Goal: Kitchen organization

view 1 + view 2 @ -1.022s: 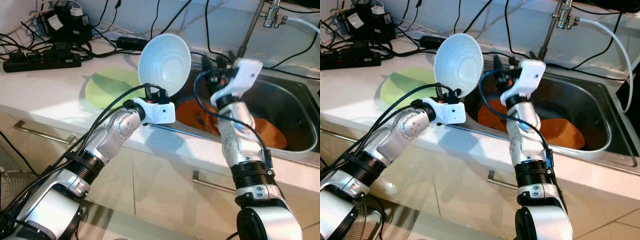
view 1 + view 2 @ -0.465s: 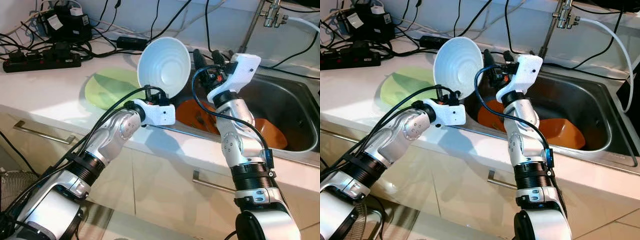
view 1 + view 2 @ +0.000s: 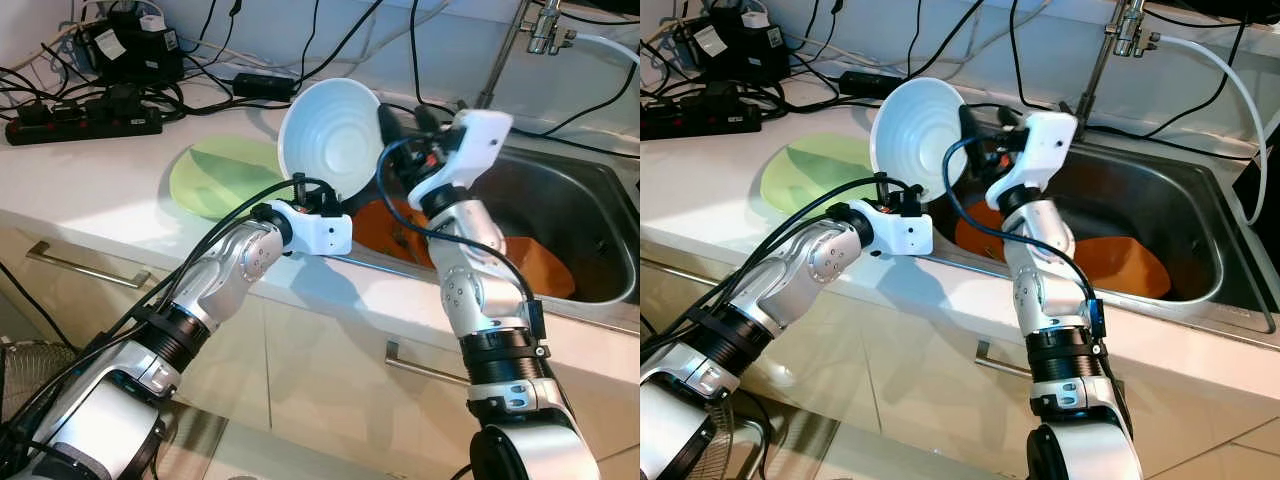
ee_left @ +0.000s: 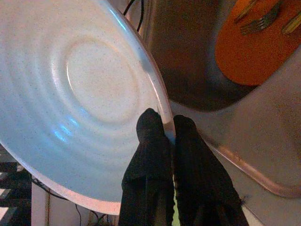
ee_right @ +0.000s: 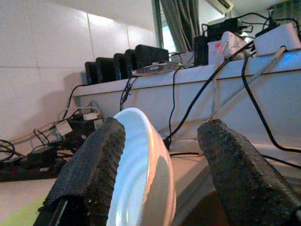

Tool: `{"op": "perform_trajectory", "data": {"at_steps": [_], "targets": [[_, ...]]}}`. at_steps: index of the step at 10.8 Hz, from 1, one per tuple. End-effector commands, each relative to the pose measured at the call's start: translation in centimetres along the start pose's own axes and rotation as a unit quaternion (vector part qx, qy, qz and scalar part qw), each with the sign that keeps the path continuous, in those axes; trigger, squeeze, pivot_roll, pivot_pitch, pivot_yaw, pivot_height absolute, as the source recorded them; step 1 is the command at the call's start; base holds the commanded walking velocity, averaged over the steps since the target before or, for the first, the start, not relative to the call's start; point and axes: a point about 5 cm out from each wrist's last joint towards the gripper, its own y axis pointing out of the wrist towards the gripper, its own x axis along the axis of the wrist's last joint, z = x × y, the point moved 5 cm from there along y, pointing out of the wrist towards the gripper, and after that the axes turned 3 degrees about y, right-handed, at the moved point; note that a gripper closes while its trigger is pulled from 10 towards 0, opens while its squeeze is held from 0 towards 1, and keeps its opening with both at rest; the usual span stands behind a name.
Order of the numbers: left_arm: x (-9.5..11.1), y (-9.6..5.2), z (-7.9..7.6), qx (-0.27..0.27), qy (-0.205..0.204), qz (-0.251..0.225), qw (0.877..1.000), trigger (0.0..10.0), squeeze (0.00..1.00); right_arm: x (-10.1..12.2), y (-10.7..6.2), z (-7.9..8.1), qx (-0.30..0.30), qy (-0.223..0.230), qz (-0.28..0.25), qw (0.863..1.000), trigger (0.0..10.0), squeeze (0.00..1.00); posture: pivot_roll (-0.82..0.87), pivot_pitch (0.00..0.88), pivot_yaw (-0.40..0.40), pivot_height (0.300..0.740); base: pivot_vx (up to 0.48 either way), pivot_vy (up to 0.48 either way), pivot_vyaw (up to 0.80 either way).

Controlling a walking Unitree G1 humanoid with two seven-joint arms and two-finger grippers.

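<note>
A white ribbed bowl [image 3: 330,135] is held up on edge above the counter's sink side. My left gripper [image 4: 167,125] is shut on the bowl's [image 4: 84,89] lower rim, one finger inside and one outside. My right gripper [image 3: 400,118] reaches in from the sink side and stands open. In the right wrist view its two fingers [image 5: 94,165] point toward the bowl's [image 5: 141,160] far rim without yet reaching around it. A light green plate [image 3: 225,175] lies flat on the white counter just left of the bowl.
The steel sink [image 3: 590,200] holds two orange plates [image 3: 545,265], one with forks [image 4: 261,21] on it. A faucet [image 3: 520,40] rises behind the sink. A power strip [image 3: 85,120], chargers and many black cables crowd the counter's back left.
My right gripper has swung left from above the sink until its open fingers sit just right of the bowl. The left gripper and bowl have barely moved.
</note>
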Motion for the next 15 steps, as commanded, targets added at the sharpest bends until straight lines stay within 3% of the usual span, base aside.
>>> {"op": "perform_trajectory", "data": {"at_steps": [1, 10, 11, 12, 15], "targets": [[1.2, 0.0, 1.5, 0.024, 0.022, -0.021, 0.999, 10.0, 0.0, -0.2, -0.1, 0.2, 0.007, -0.001, 0.008, 1.0, 10.0, 0.0, 0.24, 0.012, -0.046, 0.74, 0.0, 0.0, 0.0], [2.2, -0.8, 4.2, 0.11, 0.073, -0.044, 0.99, 10.0, 0.0, -2.8, -0.5, -0.8, -0.019, -0.019, 0.074, 0.997, 10.0, 0.0, 0.25, 0.009, -0.059, 0.74, 0.0, 0.0, 0.0], [2.2, -0.9, 4.2, 0.113, 0.075, -0.045, 0.99, 10.0, 0.0, -2.9, -0.4, -0.7, -0.019, -0.019, 0.077, 0.997, 4.7, 0.0, 0.25, 0.009, -0.059, 0.74, 0.0, 0.0, 0.0], [2.1, -0.9, 4.0, 0.112, 0.075, -0.045, 0.99, 10.0, 0.0, -3.0, -0.4, -0.7, -0.02, -0.019, 0.077, 0.997, 0.0, 0.0, 0.25, 0.005, -0.061, 0.74, 0.0, 0.0, 0.0], [2.1, -1.0, 3.9, 0.112, 0.078, -0.046, 0.99, 10.0, 0.0, -3.0, -0.4, -0.7, -0.02, -0.019, 0.077, 0.997, 0.0, 0.0, 0.25, 0.001, -0.062, 0.74, 0.0, 0.0, 0.0]]}}
